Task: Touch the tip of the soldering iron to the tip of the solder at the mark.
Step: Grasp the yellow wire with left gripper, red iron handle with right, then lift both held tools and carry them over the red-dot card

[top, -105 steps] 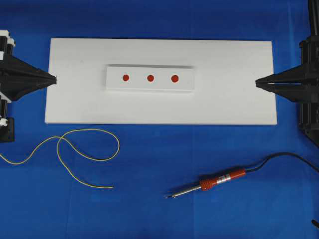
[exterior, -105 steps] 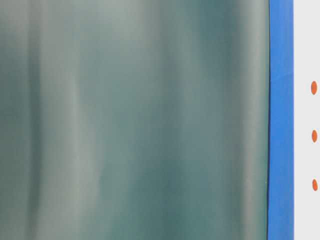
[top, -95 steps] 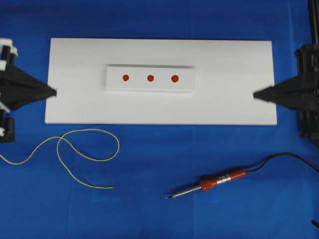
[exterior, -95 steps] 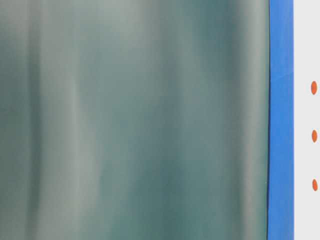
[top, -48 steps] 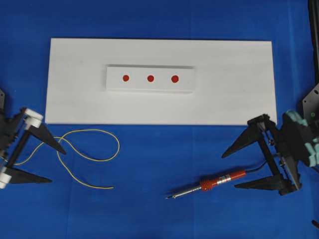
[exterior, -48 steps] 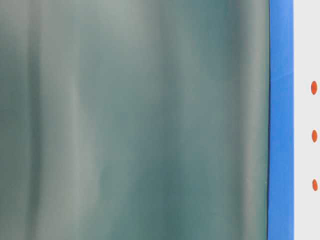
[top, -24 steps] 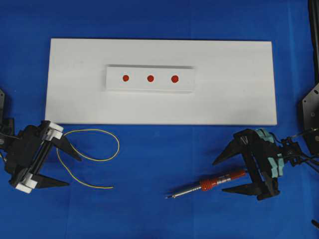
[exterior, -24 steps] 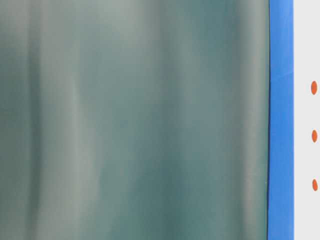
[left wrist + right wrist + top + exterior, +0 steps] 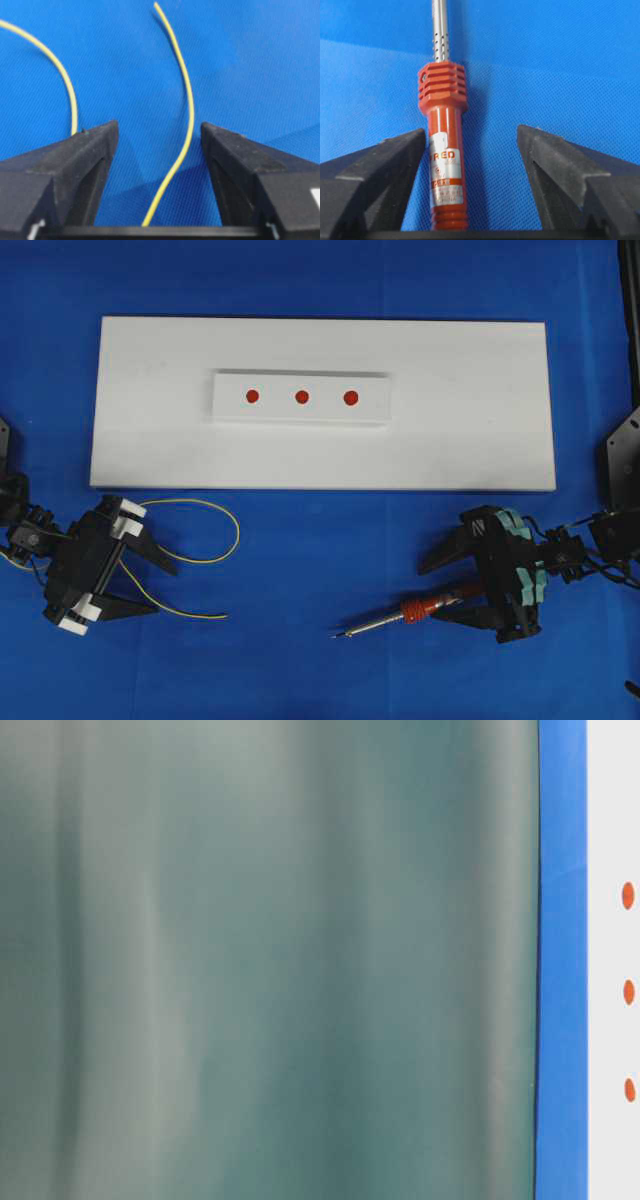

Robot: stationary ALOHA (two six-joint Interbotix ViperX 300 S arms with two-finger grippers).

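1. The step in hand appears to be the pick-up: the left gripper [image 9: 140,585] straddles the solder [image 9: 190,558] on the blue cloth [image 9: 320,540], and the right gripper [image 9: 440,590] straddles the handle of the soldering iron [image 9: 415,611].
2. Both pairs of jaws stand apart with nothing clamped; neither tool is lifted.
3. The next move probably calls for clamping both, then carrying the tips to a red mark [image 9: 301,396] on the raised strip of the white board [image 9: 470,430], well apart from both tools.
4. The left wrist view shows the solder [image 9: 185,120] running between the fingers without touching either.
5. The right wrist view shows the soldering iron [image 9: 444,165] lying just beside the left-hand finger, off-centre.
6. The table-level view shows only blur, a blue strip and three marks [image 9: 628,992].
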